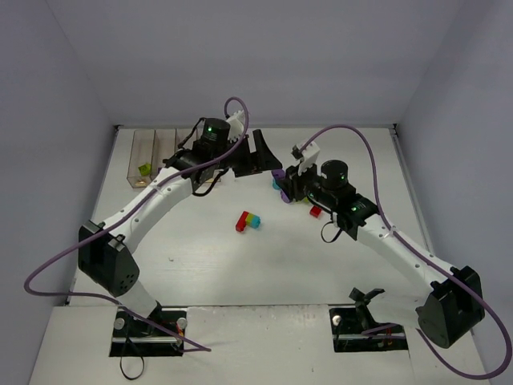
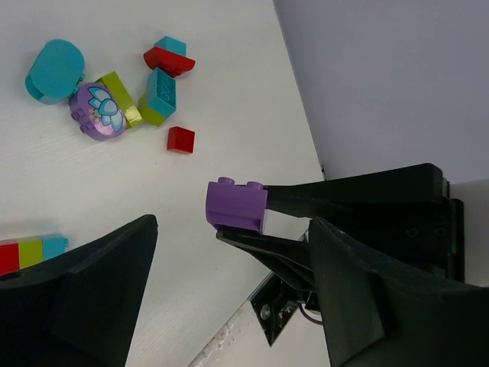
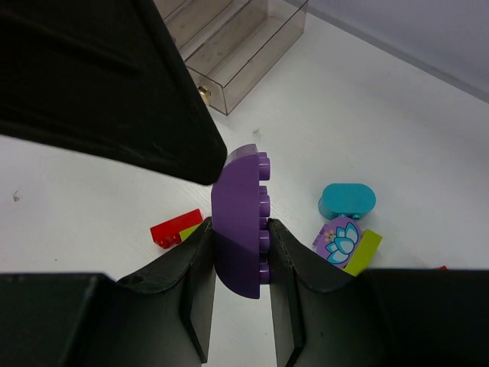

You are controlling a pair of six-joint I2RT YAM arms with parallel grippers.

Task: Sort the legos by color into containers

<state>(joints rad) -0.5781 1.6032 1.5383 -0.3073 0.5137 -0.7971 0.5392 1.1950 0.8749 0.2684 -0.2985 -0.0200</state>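
My right gripper [image 3: 241,229] is shut on a purple half-round lego [image 3: 241,222], held on edge above the table. My left gripper [image 2: 233,222] stands open right next to it, and the purple lego [image 2: 237,205] shows between its wide black fingers [image 2: 99,290]. I cannot tell whether they touch. From above, both grippers meet at mid-table: left [image 1: 260,156], right [image 1: 279,178]. Loose legos lie below: a teal oval [image 3: 348,200], a purple flower piece [image 3: 336,238], a lime one [image 3: 365,252] and a red one [image 3: 176,228]. The containers [image 1: 164,152] stand at the far left, a green lego [image 1: 144,169] in the leftmost.
A red-lime-teal stacked brick [image 1: 248,220] lies alone mid-table. A small red brick [image 1: 315,212] sits under the right arm. In the left wrist view, a teal brick [image 2: 160,92] and a small red square [image 2: 181,140] lie near the pile. Walls close the table's back and sides.
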